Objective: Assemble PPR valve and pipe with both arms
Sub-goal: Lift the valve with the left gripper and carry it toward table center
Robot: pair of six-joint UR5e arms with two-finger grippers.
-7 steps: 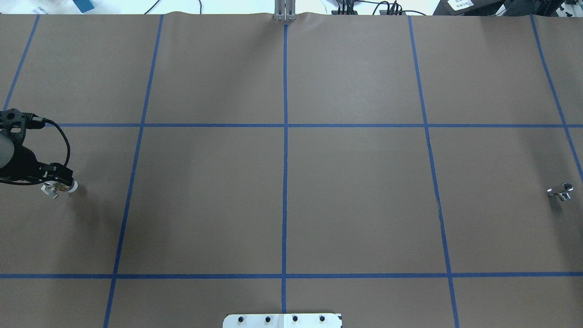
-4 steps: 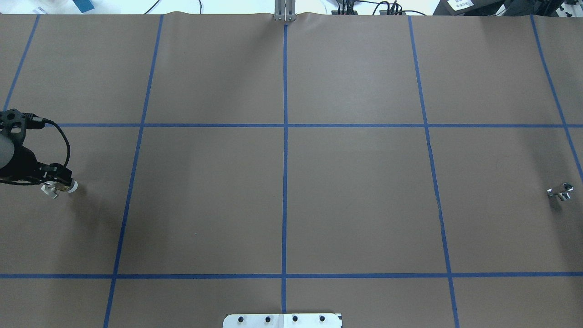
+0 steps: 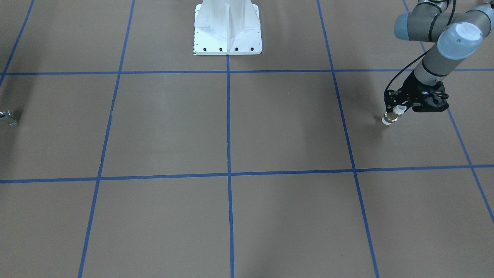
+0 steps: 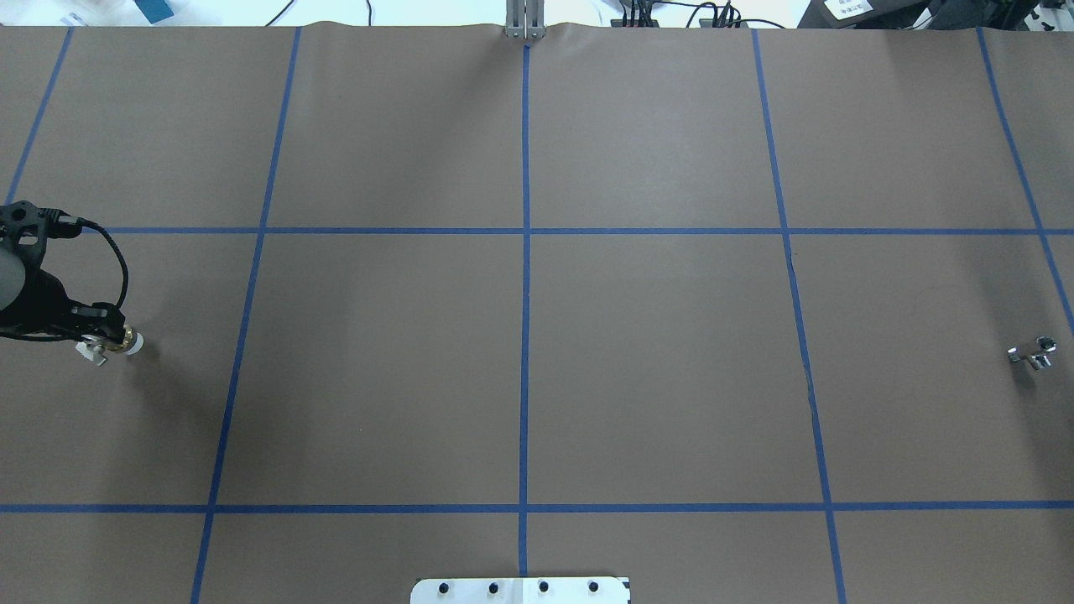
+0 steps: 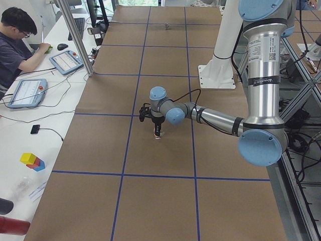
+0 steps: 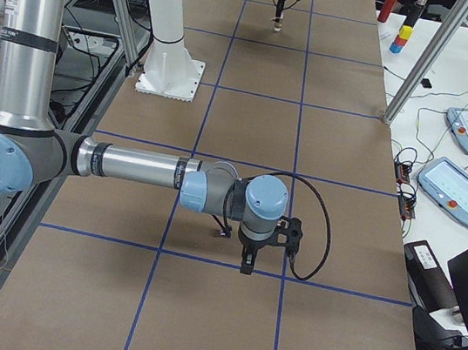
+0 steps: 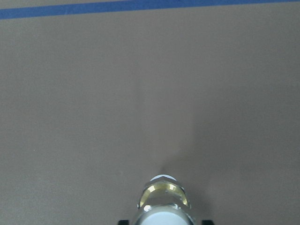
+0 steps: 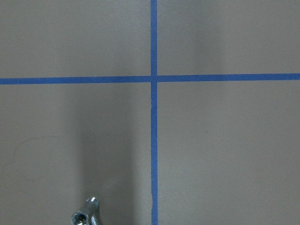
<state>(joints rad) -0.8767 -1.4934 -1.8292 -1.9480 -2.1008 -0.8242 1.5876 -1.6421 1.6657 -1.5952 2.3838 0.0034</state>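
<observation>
The PPR valve (image 4: 117, 342), white ends with a brass band and a small grey lever, is at the far left of the overhead view. My left gripper (image 4: 106, 334) is closing around it and does not hold it yet. The left wrist view shows the valve (image 7: 163, 202) from above, between the jaws. The pipe (image 4: 1032, 352), a small silvery stub, lies on the paper at the far right and shows in the right wrist view (image 8: 84, 217). My right gripper (image 6: 247, 263) hangs beside the pipe (image 6: 224, 231); I cannot tell whether it is open or shut.
Brown paper with blue tape lines (image 4: 525, 335) covers the table. The white bolted pedestal (image 3: 227, 27) stands at the robot's side in the middle. An operator, tablets and blocks are on a side bench (image 5: 50, 60) past the table's far edge.
My left gripper has closed further around the valve. The pipe has not moved.
</observation>
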